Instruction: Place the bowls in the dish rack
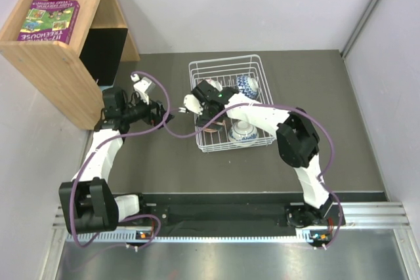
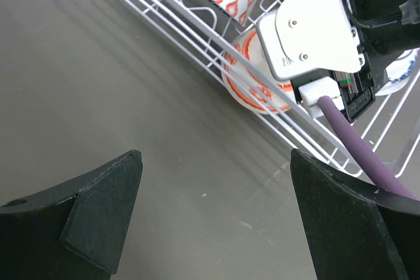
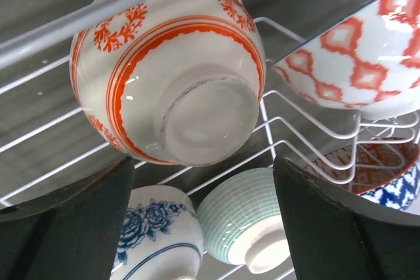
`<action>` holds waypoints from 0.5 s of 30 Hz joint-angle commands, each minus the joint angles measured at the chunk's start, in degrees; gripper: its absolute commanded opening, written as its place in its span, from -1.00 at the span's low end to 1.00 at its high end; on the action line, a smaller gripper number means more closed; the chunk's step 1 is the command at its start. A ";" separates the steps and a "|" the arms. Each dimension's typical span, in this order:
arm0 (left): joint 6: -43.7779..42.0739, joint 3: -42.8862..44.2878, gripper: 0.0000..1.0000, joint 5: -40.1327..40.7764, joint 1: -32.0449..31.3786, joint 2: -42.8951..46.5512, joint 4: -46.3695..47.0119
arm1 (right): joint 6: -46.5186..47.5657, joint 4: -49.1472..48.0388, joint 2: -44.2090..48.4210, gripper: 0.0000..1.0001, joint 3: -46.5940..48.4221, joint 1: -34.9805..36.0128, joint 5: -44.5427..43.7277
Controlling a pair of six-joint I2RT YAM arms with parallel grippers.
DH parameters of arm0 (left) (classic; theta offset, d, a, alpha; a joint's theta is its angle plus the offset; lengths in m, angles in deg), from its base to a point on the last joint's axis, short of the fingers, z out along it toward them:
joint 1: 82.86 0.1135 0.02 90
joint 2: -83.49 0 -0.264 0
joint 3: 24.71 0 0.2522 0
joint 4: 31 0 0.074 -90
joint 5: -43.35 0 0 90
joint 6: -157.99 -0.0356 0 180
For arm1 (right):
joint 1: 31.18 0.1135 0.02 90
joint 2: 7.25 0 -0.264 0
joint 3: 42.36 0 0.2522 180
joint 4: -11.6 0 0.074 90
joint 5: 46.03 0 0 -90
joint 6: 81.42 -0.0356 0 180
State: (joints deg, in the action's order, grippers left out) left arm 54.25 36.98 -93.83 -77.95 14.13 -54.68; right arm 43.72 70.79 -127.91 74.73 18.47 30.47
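The white wire dish rack [image 1: 256, 63] stands at mid-table. All the bowls lie in it. In the right wrist view I see the orange-red banded bowl [image 3: 177, 70] on its side, the red-and-white patterned bowl [image 3: 354, 57], a blue-and-white floral bowl [image 3: 157, 240], the pale green bowl [image 3: 246, 227] and a second blue patterned bowl [image 3: 390, 175]. My right gripper [image 3: 203, 162] [image 1: 200, 106] is open and empty inside the rack's left end, just off the orange-red bowl. My left gripper [image 2: 216, 188] [image 1: 167, 117] is open and empty over bare table, left of the rack [image 2: 164, 4].
A wooden shelf [image 1: 59, 50] with a purple book [image 1: 49, 21] stands at the far left. Purple cables [image 1: 180, 132] loop between the arms. The right wrist's white housing [image 2: 312, 27] is over the rack's edge. Walls close the right and back sides.
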 commanded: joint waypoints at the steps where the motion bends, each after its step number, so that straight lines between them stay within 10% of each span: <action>1: -1.38 -0.81 0.98 -1.16 0.19 1.07 0.77 | -1.47 -5.79 -1.24 0.72 3.72 0.80 -4.08; 15: -2.26 -0.81 0.98 -1.25 0.28 0.90 0.16 | -0.60 6.59 5.69 0.81 8.47 0.63 2.15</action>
State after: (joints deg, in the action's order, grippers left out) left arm 53.91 36.54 -93.11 -77.54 14.13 -54.70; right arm 43.39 72.36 -128.45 80.39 18.93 27.67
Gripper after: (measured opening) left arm 0.990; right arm 0.901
